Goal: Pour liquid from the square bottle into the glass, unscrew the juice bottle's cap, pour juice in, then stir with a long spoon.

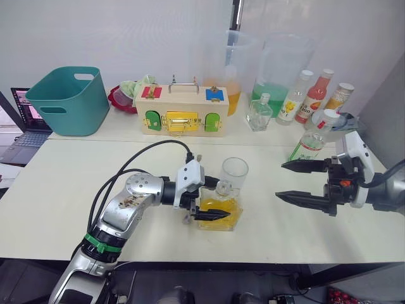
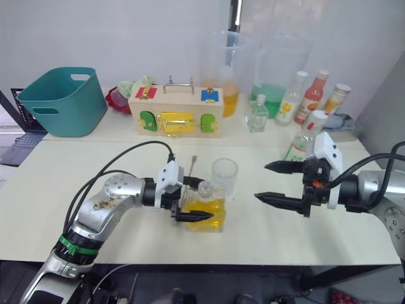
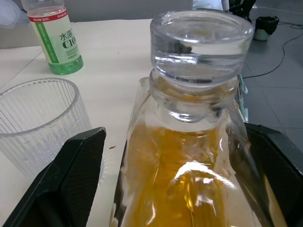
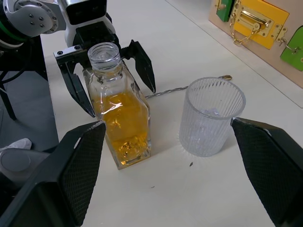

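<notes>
Left tool (image 1: 204,199) is straddling the square bottle (image 1: 219,209) with fingers spread — pads not touching the glass walls. The glass (image 1: 235,173) is standing just behind it on the tabletop (image 1: 76,183). Right tool (image 1: 292,181) is hovering wide open, empty, near the juice bottle (image 1: 311,140).

A pale surface (image 1: 76,183) holds a square bottle (image 1: 220,208) of amber liquid near its front edge, with a short clear glass (image 1: 235,173) just behind it. The left gripper (image 1: 211,199) reaches in from the left with its black fingers (image 1: 212,215) spread on either side of the square bottle, while the right gripper (image 1: 296,182) hovers at the right, fingers apart and pointing toward the bottle. Along the back stand a teal basket (image 1: 66,99), a wooden latch box (image 1: 181,111), two large clear pitchers (image 1: 253,66), and a juice bottle (image 1: 311,140) with a green label and white cap (image 1: 330,115) near the right gripper.
</notes>
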Controlling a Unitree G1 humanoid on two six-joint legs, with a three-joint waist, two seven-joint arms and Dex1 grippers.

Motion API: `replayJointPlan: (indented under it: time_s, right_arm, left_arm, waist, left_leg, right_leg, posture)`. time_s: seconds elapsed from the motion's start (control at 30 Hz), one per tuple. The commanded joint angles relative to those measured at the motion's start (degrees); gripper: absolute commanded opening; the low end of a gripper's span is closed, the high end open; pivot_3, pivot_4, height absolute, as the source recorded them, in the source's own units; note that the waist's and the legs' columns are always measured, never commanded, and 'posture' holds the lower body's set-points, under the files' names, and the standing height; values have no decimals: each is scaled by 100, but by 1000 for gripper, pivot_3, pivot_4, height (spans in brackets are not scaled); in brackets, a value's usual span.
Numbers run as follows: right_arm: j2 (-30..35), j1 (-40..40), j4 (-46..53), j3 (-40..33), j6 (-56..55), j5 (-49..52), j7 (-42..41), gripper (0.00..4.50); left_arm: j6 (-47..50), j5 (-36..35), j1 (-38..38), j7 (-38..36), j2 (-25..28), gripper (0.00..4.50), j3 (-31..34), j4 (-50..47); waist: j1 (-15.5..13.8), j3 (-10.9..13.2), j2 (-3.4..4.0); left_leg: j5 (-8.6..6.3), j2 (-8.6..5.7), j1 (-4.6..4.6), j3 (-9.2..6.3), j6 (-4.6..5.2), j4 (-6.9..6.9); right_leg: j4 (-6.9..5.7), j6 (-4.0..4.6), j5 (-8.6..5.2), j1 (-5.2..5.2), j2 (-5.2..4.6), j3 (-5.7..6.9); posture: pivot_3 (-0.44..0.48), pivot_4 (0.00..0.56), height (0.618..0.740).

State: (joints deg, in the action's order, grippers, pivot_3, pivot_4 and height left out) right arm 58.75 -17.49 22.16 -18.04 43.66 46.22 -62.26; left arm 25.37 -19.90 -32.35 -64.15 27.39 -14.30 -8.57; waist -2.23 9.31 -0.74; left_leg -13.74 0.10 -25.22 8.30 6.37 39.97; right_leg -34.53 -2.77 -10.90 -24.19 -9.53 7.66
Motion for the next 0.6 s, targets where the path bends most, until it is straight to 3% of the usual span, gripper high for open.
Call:
replayJointPlan:
  time_s: [0.03,0.2,0.4,0.6]
  right_arm:
    - [19,-131,-15,-9,-141,-14,-33,4500]
    - [48,-138,-7,30,-120,57,-63,4500]
    - [-105,-409,362,208,256,549,125,4500]
    - [-935,-978,739,1020,122,285,852,4500]
  left_arm:
    - [-44,-82,74,102,-11,4217,96,-247]
    - [-38,-158,103,149,-37,2799,133,-305]
    - [-233,-179,167,-7,-24,2800,79,-323]
    - [-362,-125,134,-52,-39,2800,26,-247]
  waist:
    - [2,0,0]
    - [-5,0,0]
    - [9,0,0]
    - [1,0,0]
  left_leg:
    - [0,0,0,0,0,0]
    - [0,-1,0,0,0,3]
    - [0,1,0,0,-1,2]
    - [-22,-2,-1,0,-40,4]
  right_leg:
    - [0,0,0,-1,1,0]
    - [-1,0,0,1,-2,0]
    - [-2,0,0,-2,-1,-3]
    - [-3,0,0,-3,-3,-1]
  posture:
    - [0,150,740]
    - [0,150,740]
    - [0,150,740]
    - [0,150,740]
